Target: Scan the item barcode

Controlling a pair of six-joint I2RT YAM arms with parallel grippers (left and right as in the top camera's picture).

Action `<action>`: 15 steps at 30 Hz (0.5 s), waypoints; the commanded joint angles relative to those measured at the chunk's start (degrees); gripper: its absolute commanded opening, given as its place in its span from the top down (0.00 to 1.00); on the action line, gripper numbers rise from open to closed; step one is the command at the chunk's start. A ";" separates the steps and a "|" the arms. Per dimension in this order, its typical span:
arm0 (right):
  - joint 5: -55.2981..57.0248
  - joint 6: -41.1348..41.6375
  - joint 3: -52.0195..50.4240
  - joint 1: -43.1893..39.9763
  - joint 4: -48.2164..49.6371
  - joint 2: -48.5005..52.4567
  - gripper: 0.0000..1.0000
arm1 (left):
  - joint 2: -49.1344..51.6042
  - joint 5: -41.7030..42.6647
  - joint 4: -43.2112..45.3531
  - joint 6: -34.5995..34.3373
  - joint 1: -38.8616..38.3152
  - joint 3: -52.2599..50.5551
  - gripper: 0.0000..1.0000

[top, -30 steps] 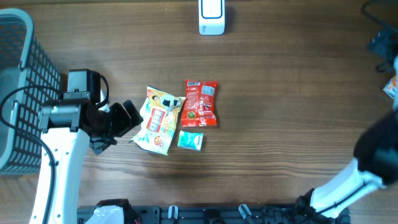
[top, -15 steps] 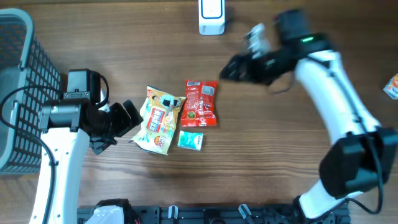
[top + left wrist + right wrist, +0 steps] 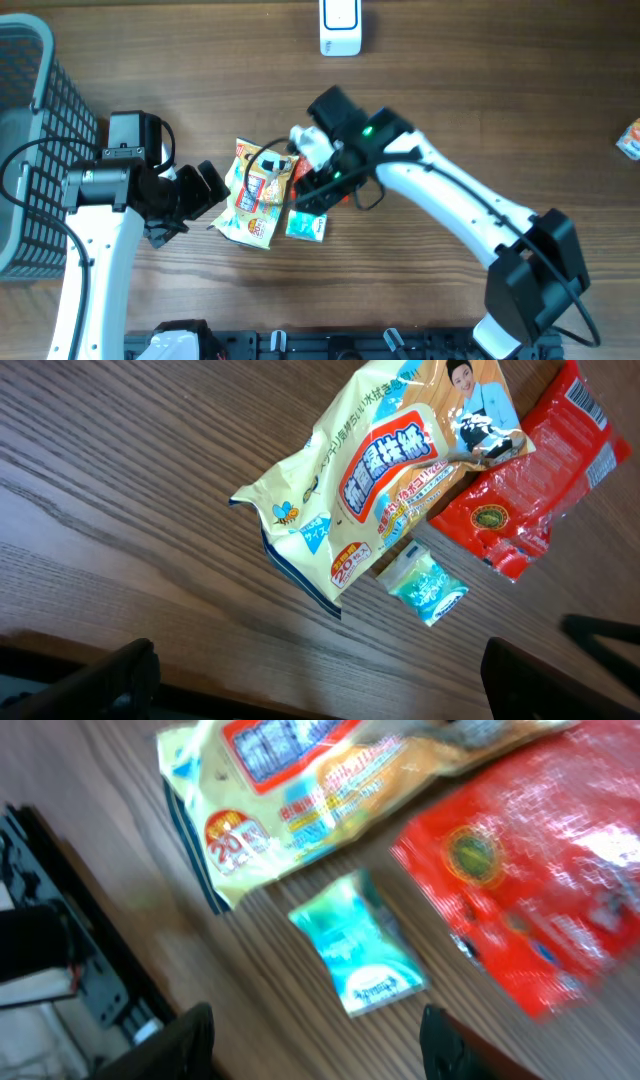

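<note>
**Right gripper hovering over three packets on a wooden table**

A brown wooden table (image 3: 480, 90) is carrying a tight cluster of three flat packets near its middle. A grey mesh basket (image 3: 30, 150) is standing at the left edge. A white box-shaped scanner (image 3: 340, 27) is sitting at the far edge, well apart from the cluster. A small orange packet (image 3: 629, 139) is lying alone at the right edge.

A yellow printed snack bag (image 3: 252, 200) is lying flat, its long axis running from the far side toward the near side with a slight tilt. Beside it, touching or overlapping its right edge, a red foil packet (image 3: 530, 490) is lying along much the same axis. A white barcode (image 3: 585, 402) is showing at the end farthest from the teal sachet (image 3: 365, 960). That small sachet is lying just beside the near ends of both.

From overhead, the right arm is covering most of the red foil packet.

The right gripper (image 3: 315, 1025) is hanging over the red foil packet and the teal sachet, its fingers spread apart and gripping nothing. The wrist picture is blurred, so contact cannot be judged.

The left gripper (image 3: 320, 670) is waiting just left of the yellow snack bag, spread wide and holding nothing.
</note>
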 commanded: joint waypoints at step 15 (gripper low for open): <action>0.46 1.77 -19.28 1.29 22.99 0.48 0.46 | 0.00 0.68 -0.02 -0.55 -0.15 -0.15 0.00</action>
